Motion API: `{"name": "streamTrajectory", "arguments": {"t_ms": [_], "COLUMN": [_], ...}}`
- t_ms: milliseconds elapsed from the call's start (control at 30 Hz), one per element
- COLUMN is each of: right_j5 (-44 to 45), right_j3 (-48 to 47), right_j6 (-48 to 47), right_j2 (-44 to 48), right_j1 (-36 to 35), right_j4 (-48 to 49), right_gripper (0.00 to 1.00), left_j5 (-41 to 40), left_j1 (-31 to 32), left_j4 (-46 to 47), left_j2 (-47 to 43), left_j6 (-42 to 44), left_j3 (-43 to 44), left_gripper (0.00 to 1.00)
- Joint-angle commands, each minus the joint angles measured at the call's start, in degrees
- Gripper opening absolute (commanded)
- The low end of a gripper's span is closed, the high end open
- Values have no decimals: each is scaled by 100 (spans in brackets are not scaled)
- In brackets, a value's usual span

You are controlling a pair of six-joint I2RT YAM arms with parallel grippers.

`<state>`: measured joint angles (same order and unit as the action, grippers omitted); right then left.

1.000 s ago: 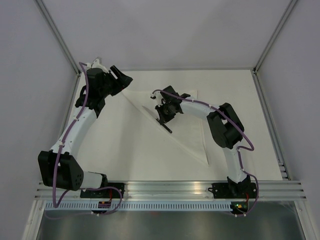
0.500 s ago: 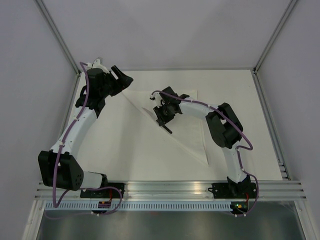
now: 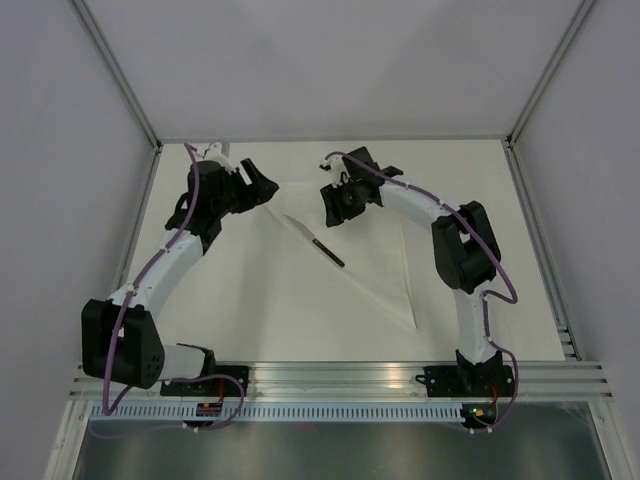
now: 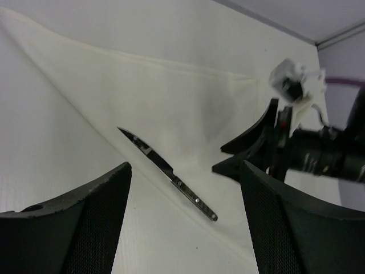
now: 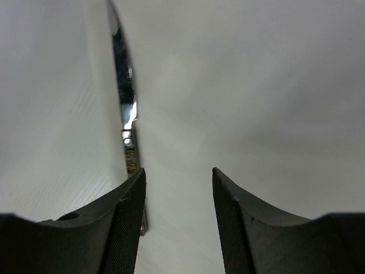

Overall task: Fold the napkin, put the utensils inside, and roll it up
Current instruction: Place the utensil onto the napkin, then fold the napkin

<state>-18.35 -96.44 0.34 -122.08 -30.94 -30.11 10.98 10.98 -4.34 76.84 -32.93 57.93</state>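
Observation:
The napkin (image 3: 375,235) lies flat on the table as a white triangle, its long folded edge running from back left to front right. A small knife (image 3: 313,240) with a silver blade and dark handle rests on the cloth just inside that edge. My right gripper (image 3: 335,208) hovers open behind the knife, apart from it. In the right wrist view the knife (image 5: 126,108) lies beside the left finger, with only napkin (image 5: 245,85) between the jaws of the gripper (image 5: 178,171). My left gripper (image 3: 264,189) stands open over the napkin's back left corner, looking at the knife (image 4: 168,174).
The white table (image 3: 250,300) is walled on three sides. An aluminium rail (image 3: 340,375) carrying both arm bases crosses the near edge. From the left wrist view, the right gripper's black fingers (image 4: 251,151) show over the napkin (image 4: 171,91).
The right gripper has opened, let go of the knife and pulled back and up from it. The knife now lies alone on the napkin. The left gripper has come down a little.

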Motion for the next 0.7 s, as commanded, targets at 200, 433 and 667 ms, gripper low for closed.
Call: {"name": "streamTrajectory", "arguments": {"t_ms": [200,433,667], "right_j5": [-986,-1145,-1162], "right_j3": [-69,433,504], "right_j6": [318,124,133], "right_j2": [1072,1450,1477], "right_j1": [2291,3250,3489], "right_j4": [-329,-347,-338], "right_gripper": [56,57,57], "left_j5": [-1852,-3145,-3375], "left_j1": [2670,5375,6758], "left_j4": [1582,4067,6030], "left_j2": [-407,173,1350], "left_j6": [2069,4045,5532], "left_j3": [-888,-2206,-2524], "left_gripper": [83,86,87]}}
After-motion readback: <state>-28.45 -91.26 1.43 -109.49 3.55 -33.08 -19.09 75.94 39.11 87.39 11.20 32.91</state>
